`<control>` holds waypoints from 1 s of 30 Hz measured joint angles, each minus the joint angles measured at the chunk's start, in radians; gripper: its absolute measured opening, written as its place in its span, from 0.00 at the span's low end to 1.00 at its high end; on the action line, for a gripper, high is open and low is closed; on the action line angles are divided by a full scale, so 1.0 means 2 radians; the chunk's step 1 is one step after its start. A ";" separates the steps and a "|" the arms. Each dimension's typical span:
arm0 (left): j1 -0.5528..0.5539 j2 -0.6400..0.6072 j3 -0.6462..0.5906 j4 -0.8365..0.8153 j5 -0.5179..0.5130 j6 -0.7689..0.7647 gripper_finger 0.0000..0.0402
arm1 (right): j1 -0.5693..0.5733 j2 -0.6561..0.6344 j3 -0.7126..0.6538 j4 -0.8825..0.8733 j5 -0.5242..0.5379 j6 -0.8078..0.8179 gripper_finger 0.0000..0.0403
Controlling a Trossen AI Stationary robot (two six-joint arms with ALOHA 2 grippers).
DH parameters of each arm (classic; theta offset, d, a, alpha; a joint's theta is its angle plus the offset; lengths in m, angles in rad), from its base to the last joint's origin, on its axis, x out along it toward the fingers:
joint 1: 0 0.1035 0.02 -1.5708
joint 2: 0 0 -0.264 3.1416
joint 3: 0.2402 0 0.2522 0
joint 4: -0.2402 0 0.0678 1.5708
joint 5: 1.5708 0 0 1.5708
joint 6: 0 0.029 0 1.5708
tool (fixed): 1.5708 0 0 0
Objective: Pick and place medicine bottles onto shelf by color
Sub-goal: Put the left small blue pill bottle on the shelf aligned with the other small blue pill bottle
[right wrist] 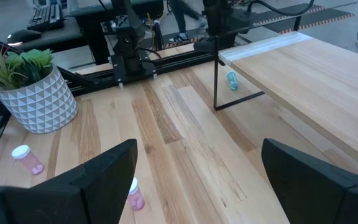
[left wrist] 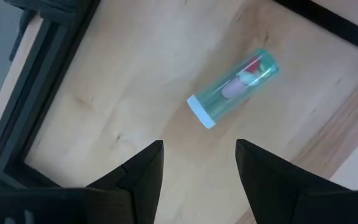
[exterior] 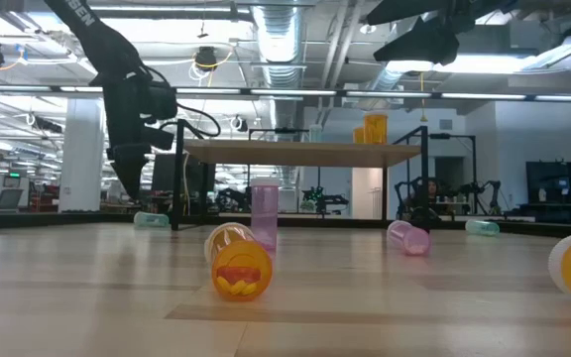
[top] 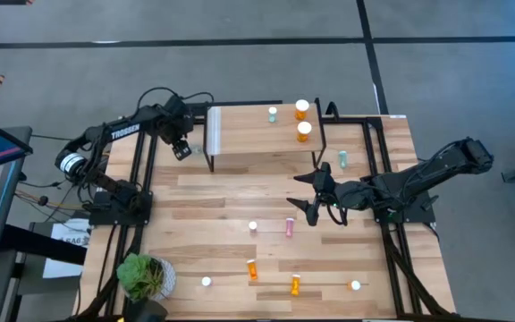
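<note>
In all I count eleven bottles (top: 304, 131): three on the one shelf (top: 249, 148), eight on the table (top: 204, 201). One plant (top: 141, 273) too.

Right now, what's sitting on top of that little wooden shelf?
Three bottles stand on the shelf near its far right corner: two orange ones and a small pale green one. The table beneath the plank is hidden from above.

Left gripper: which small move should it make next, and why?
Probably lower straight down. The left gripper hovers open over a pale green bottle lying on its side on the table, beside the shelf, not yet between the fingers.
</note>
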 joint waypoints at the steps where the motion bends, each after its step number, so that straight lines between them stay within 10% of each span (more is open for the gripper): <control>1: -0.003 0.000 0.000 -0.001 0.000 0.004 0.47 | 0.000 0.000 0.000 0.000 0.000 0.000 0.90; 30: -0.056 0.000 -0.009 0.056 0.027 0.087 0.47 | 0.000 0.000 0.000 0.000 0.000 0.000 0.90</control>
